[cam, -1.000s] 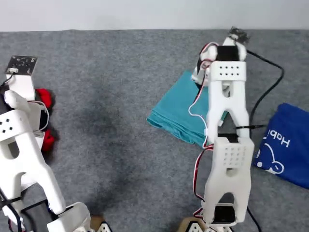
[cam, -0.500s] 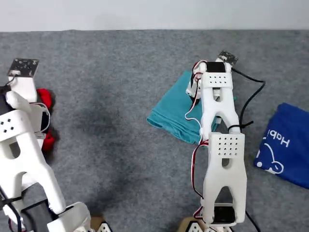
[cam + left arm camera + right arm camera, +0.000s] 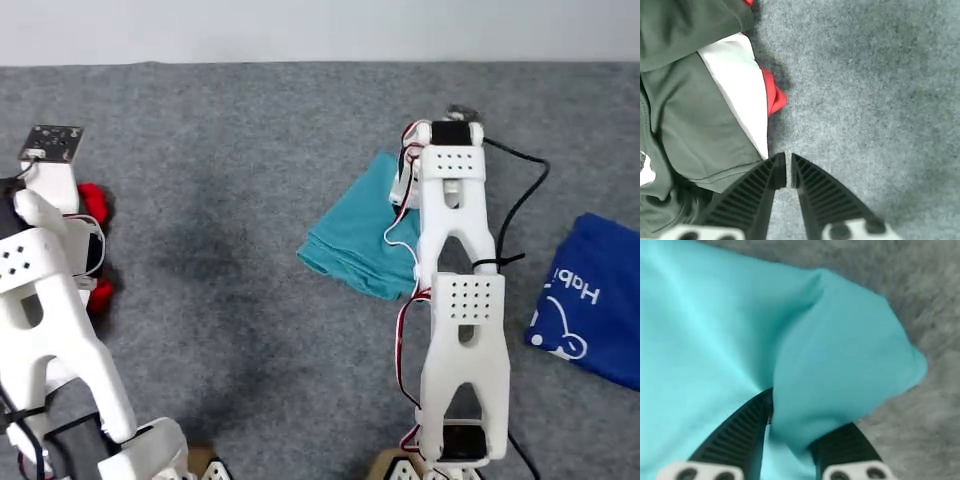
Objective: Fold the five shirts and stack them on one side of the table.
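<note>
Still mid-task here: I'm looking at a pile [image 3: 700, 120] sitting at the left edge of the worktop [image 3: 220, 140], with grey, white and red [image 3: 92, 203] layers showing, so I'm guessing three shirts are still waiting there, though I can't really tell how tidy the folds are. The teal shirt [image 3: 350, 240] is lying folded-ish around the middle, and the right gripper [image 3: 790, 432] is pinching a bunched ridge of it between its fingers [image 3: 747, 425]. The blue shirt [image 3: 590, 300] is folded at the right edge as the start of the stack, well apart from the pile, so the teal and the ones in the pile are still needing to get stacked. The left gripper [image 3: 788, 165] is hanging just beside the pile, fingers pressed together on nothing. Versus a second ago, the right arm is pulling back from the far side and the teal shirt is sliding slightly leftward with it; the left arm is barely moving.
</note>
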